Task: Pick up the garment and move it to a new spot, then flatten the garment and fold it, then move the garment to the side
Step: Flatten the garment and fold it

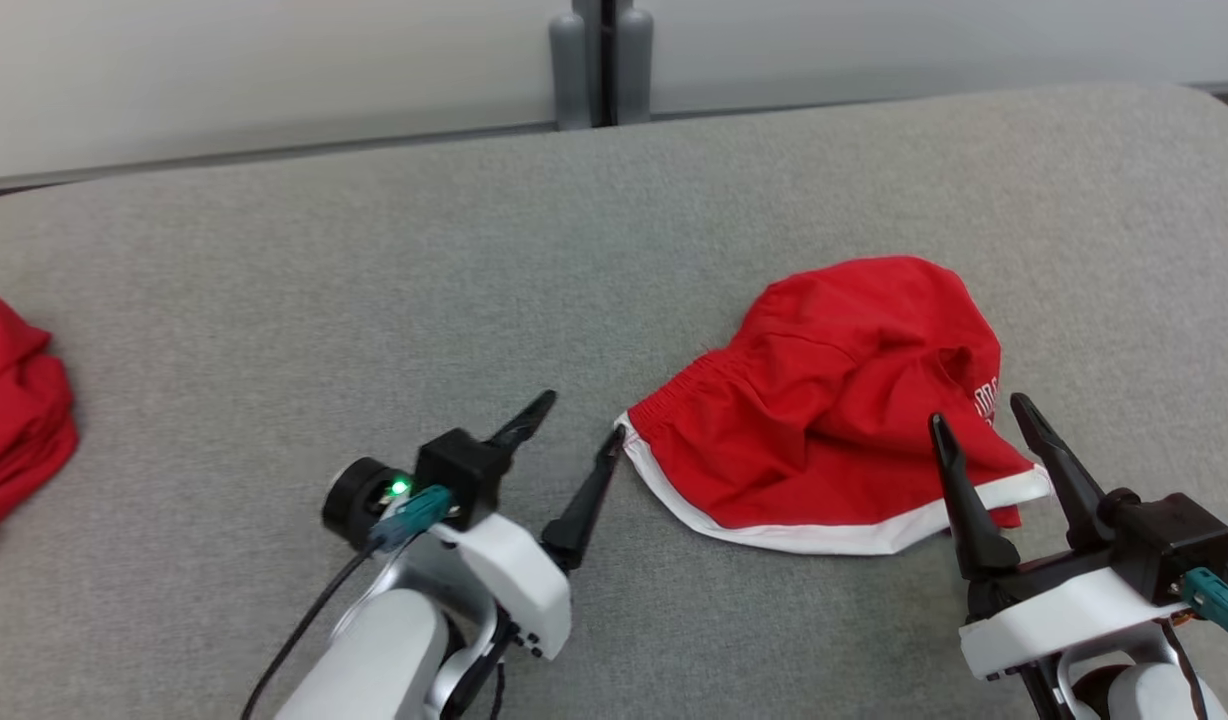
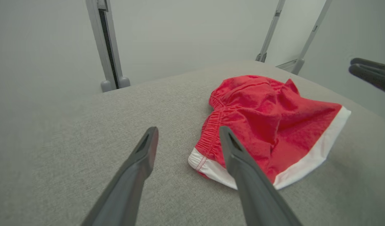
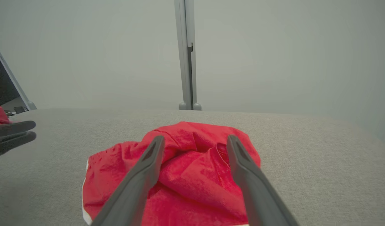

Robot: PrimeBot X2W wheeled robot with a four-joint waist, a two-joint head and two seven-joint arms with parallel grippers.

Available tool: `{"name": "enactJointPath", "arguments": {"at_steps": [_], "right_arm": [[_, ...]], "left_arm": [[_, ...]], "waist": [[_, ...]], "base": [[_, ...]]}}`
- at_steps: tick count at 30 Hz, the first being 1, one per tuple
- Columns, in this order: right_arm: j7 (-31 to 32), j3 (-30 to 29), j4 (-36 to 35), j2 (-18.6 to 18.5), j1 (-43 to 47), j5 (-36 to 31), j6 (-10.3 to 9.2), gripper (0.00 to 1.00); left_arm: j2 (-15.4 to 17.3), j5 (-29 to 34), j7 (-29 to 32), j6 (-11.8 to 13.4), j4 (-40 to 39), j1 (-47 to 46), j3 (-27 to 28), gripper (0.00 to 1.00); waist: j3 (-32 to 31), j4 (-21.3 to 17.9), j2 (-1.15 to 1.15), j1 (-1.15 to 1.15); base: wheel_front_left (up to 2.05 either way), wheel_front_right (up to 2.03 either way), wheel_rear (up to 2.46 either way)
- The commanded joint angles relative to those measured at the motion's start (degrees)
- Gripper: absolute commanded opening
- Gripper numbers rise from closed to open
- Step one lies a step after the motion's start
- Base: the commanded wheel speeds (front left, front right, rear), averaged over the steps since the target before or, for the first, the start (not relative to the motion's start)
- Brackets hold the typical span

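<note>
The garment (image 1: 844,400) is a pair of red shorts with white trim, lying crumpled on the grey table at the right of centre. Its elastic waistband (image 2: 213,125) faces my left gripper. My left gripper (image 1: 581,420) stands open just left of the shorts' white-edged corner, with nothing between its fingers. My right gripper (image 1: 982,412) is open too, poised over the shorts' right hem. In the right wrist view the red cloth (image 3: 192,175) lies beneath and between the right gripper's two fingers, and I cannot tell whether they touch it. The left wrist view shows the garment (image 2: 274,122) ahead and to the right.
More red cloth (image 1: 14,420) lies bunched at the table's left edge. The grey padded table (image 1: 374,250) stretches wide behind the shorts. A grey post (image 1: 601,60) stands at the table's far edge against a pale wall.
</note>
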Motion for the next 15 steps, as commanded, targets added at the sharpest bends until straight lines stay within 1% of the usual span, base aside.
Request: {"name": "enactJointPath", "arguments": {"at_steps": [1,5,9,10,11,12,15], "right_arm": [[-0.5,0.0,0.1,-0.3,-0.8,0.4,-0.10,1.00],[-1.5,0.6,1.1,0.2,-2.2,0.8,-0.09,1.00],[-2.3,0.7,2.0,0.4,-2.9,1.0,-0.09,1.00],[-2.5,0.4,2.4,0.5,-2.9,1.1,-0.09,1.00],[-2.7,0.1,2.6,0.6,-2.7,1.2,-0.09,1.00],[-3.0,-0.2,2.8,0.7,-2.6,1.2,-0.09,1.00],[-3.0,-1.2,3.1,0.9,-1.7,1.4,-0.09,1.00]], "left_arm": [[-0.3,-0.2,0.6,-0.7,1.7,-2.2,-1.0,1.00],[-1.6,-1.9,1.7,-2.1,9.6,-7.3,-3.7,1.00],[-1.7,-3.1,2.3,-2.4,15.7,-10.3,-4.9,1.00],[-1.7,-3.4,2.2,-2.5,16.8,-10.9,-5.0,0.84],[-1.6,-3.8,1.9,-2.6,17.6,-11.3,-5.3,0.32],[-1.6,-3.9,1.5,-2.6,18.3,-11.6,-5.5,0.00],[-1.4,-4.5,0.7,-2.6,19.8,-11.9,-6.2,0.00]], "waist": [[2.4,-1.9,0.00,0.00],[5.8,-4.3,0.00,0.00],[7.6,-5.7,0.00,0.00],[7.8,-5.9,0.00,0.00],[7.9,-6.1,0.00,0.00],[8.0,-6.2,0.00,0.00],[8.0,-6.3,0.00,0.00]], "base": [[0.00,0.00,0.00],[0.00,0.00,0.00],[0.00,0.00,0.00],[0.00,0.00,0.00],[0.00,0.00,0.00],[0.00,0.00,0.00],[0.00,0.00,0.00]]}}
